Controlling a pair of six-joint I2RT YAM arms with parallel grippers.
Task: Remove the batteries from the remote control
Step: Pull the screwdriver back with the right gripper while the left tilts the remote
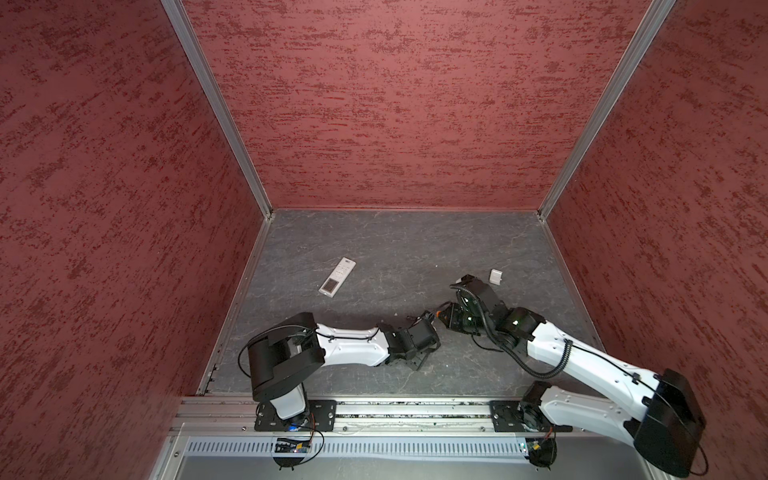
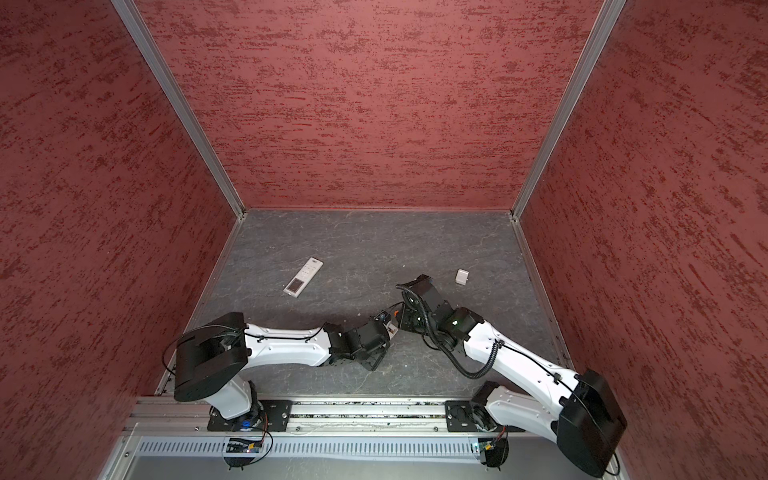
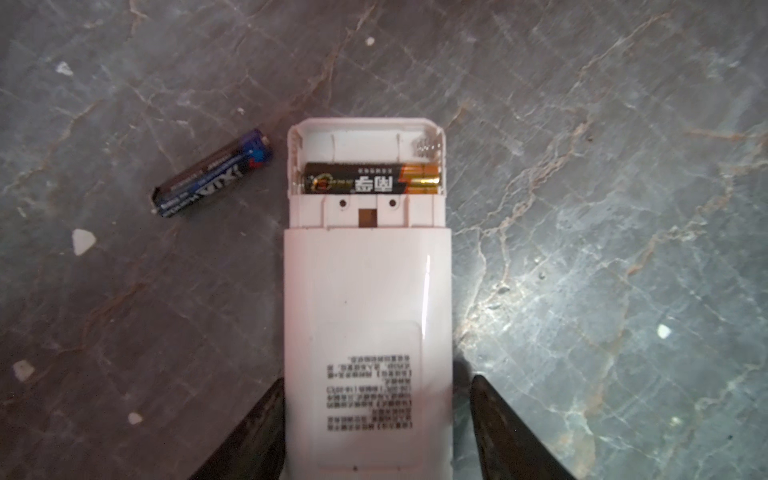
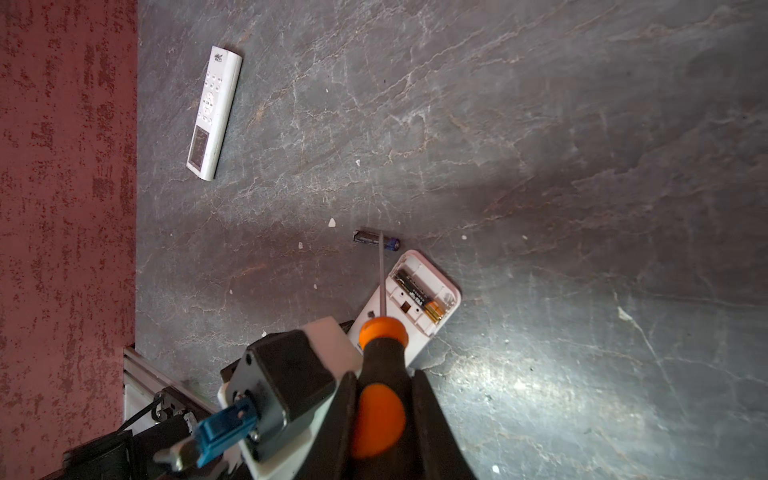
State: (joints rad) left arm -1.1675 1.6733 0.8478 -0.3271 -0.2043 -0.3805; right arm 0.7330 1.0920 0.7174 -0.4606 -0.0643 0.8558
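Note:
A white remote control (image 3: 368,291) lies back-up on the grey table, its battery compartment uncovered. One black-and-gold battery (image 3: 372,178) sits in the compartment's nearer slot; the other slot is empty. A dark blue battery (image 3: 212,174) lies loose on the table beside the remote's end. My left gripper (image 3: 378,380) is open and straddles the remote's body, with a gap at one finger. My right gripper (image 4: 385,374) is shut on an orange-and-black screwdriver (image 4: 382,353). Its thin shaft passes the compartment's edge (image 4: 395,274), and its tip lines up with the loose battery (image 4: 365,237).
A second white remote (image 1: 337,276) lies button-side up at the back left, near the red wall. A small white cover (image 1: 495,276) rests at the back right. Both arms, left (image 1: 349,345) and right (image 1: 552,345), meet at the front middle. White crumbs (image 3: 83,241) dot the table.

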